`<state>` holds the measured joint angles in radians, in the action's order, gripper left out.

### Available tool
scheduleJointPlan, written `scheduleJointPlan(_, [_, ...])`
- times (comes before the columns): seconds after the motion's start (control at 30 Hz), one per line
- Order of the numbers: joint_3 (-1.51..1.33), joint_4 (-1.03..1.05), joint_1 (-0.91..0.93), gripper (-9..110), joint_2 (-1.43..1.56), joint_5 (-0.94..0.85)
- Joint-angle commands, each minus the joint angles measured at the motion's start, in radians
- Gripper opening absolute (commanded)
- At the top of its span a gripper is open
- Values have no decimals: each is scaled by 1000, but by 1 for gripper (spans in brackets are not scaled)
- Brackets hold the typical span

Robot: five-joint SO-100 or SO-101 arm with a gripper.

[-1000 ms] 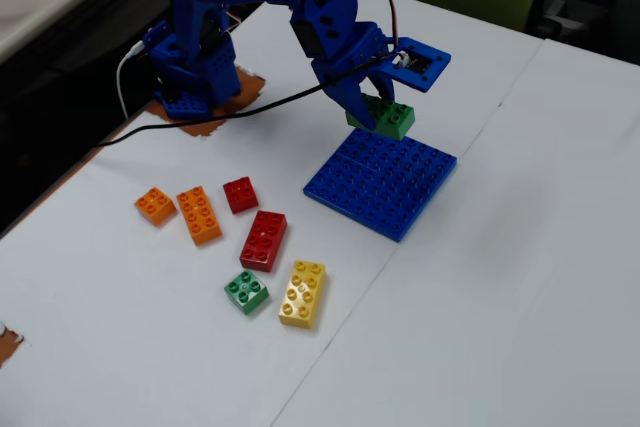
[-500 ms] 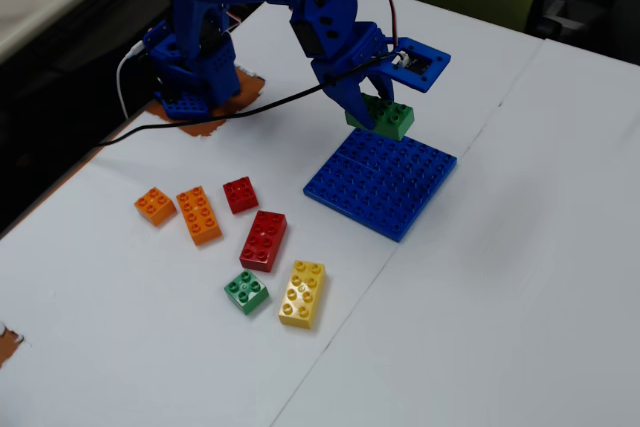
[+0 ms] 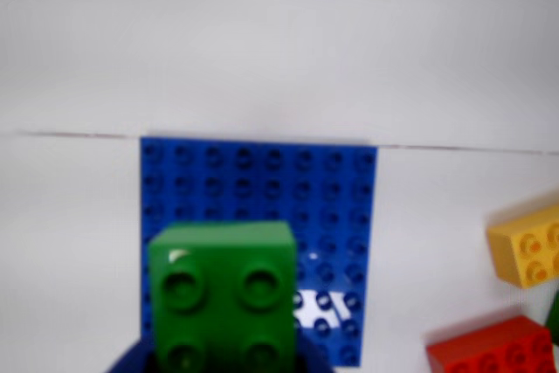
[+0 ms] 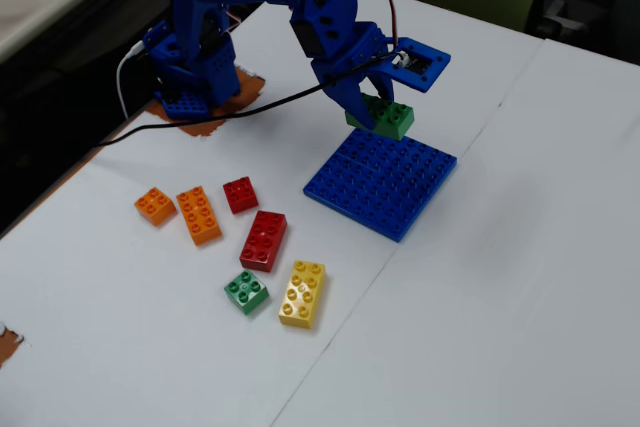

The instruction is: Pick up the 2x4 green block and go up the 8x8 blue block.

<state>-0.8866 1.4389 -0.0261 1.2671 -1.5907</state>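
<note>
The pincer (image 4: 372, 105) was clenched on the green block (image 4: 385, 117), holding it in the air just over the far edge of the blue plate (image 4: 385, 182). In the fixed view the fingers covered much of the block, so only its right end and a few studs showed. The wrist view was blurry: the green block (image 3: 223, 299) filled the lower middle, its bottom cut off by the frame, with four studs visible and the rest out of sight. Behind it lay the blue plate (image 3: 262, 189), partly hidden by the block, glare washing out a patch near its right corner.

On the table (image 4: 500, 297), well apart from the plate, sat a yellow brick (image 4: 302, 293), a long red brick (image 4: 264, 240), a small green brick (image 4: 246, 291), a small red one (image 4: 240, 194) and two orange bricks (image 4: 199, 214). The wrist view clipped the yellow and red bricks at its right edge.
</note>
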Motion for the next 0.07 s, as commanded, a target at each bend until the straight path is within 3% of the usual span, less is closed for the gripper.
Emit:
scheduleJointPlan(0.0, [34,3,-9,0,49,6])
scheduleJointPlan(0.03, [34,3,-9,0,49,6])
